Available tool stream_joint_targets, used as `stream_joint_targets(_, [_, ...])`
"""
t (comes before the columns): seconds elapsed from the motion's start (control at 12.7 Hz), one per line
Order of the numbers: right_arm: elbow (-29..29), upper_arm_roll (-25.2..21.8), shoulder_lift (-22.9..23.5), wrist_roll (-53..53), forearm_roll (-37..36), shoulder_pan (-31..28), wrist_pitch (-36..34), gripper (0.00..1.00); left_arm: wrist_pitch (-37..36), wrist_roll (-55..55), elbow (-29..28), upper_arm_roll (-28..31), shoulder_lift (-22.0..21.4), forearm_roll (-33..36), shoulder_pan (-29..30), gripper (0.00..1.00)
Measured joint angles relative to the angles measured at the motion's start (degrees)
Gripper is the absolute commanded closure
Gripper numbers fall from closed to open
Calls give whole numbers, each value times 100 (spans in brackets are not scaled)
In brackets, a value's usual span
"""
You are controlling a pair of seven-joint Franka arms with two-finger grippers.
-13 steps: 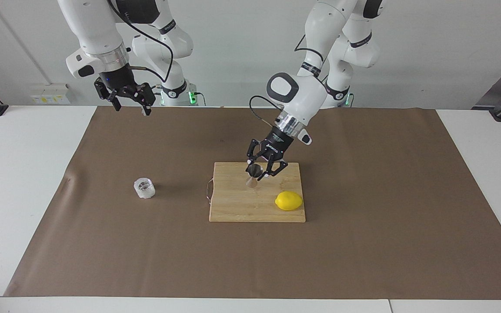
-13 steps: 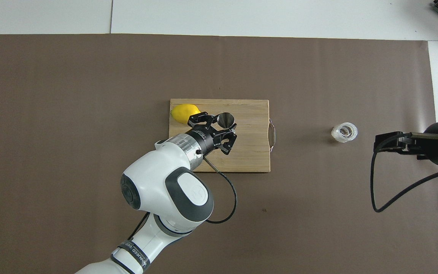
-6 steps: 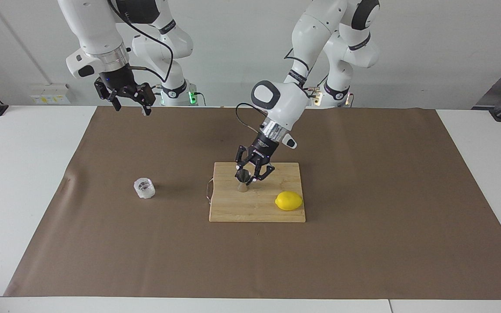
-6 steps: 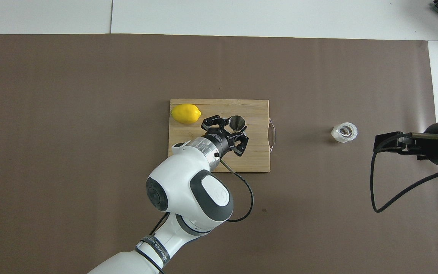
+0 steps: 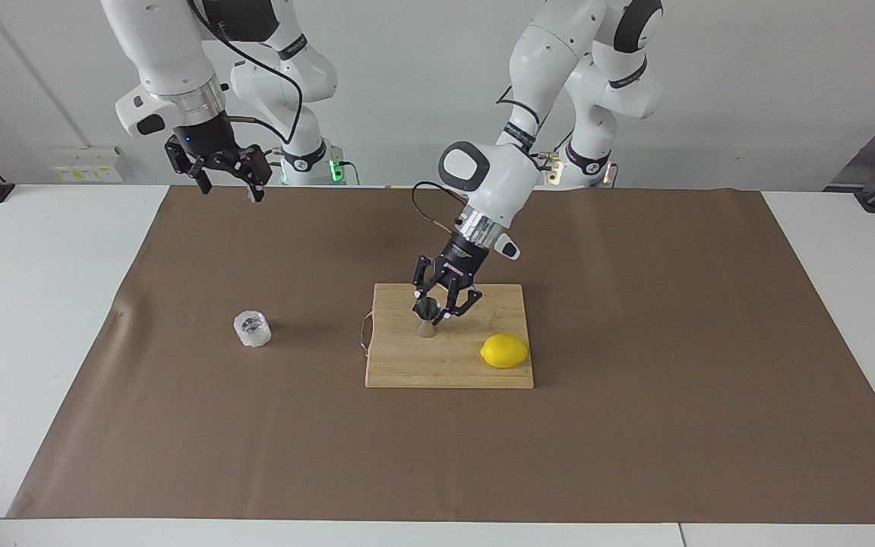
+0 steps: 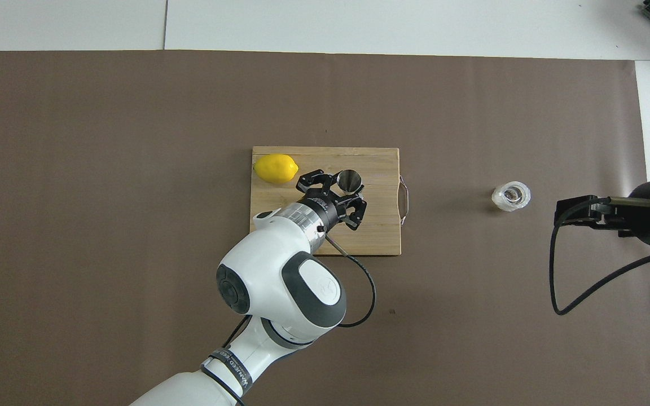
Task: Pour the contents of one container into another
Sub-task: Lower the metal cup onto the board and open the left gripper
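1. My left gripper (image 5: 435, 310) is clamped on the steel jigger (image 5: 427, 317), gripping its upper cone. The jigger stands upright on the cutting board (image 5: 407, 365), near the board's middle, w/ its base down on the wood as far as I can judge from the facing view.
2. From overhead the jigger's open mouth (image 6: 350, 180) shows just past my fingertips; can't tell if there's anything in it.
3. My right gripper (image 5: 226, 176) waits, raised over the table's edge nearest the robots at the right arm's end, jaws wide, holding nothing.
4. The glass tumbler (image 5: 252, 329) sits alone on the brown mat (image 5: 635, 425), toward the right arm's end, well apart from the board and not touched by either gripper. Overhead, the tumbler (image 6: 510, 196) is near my right gripper (image 6: 570, 213) but clear of it.
5. Progress, my read: early. The receiving vessel is in hand or being positioned; the tumbler hasn't been picked up, no tilt, no pour yet.
6. Left to do, prob.: grab the tumbler w/ the right, bring the two together, tip the tumbler into the jigger.
7. A lemon (image 5: 504, 351) lies on the board's corner toward the left arm's end, beside the jigger but not touching.
8. Writing: small white lettering on my left gripper body and a printed band on the left arm's link low in the overhead view; I can't read either. No labels on the tumbler, jigger or board.
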Motion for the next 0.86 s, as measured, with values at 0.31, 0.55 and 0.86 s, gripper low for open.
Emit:
stream_joint_targets(0.31, [-1,0,0,0,0,3,0,0,14,-3,0,-1,3,0,0,25])
stream_joint_targets(0.55, [-2,0,0,0,0,3,0,0,42,-4,5,11,3,0,11,0])
stream_joint_targets(0.86, [-3,0,-1,0,0,4,0,0,69,-11,90,4,-16,0,14,0])
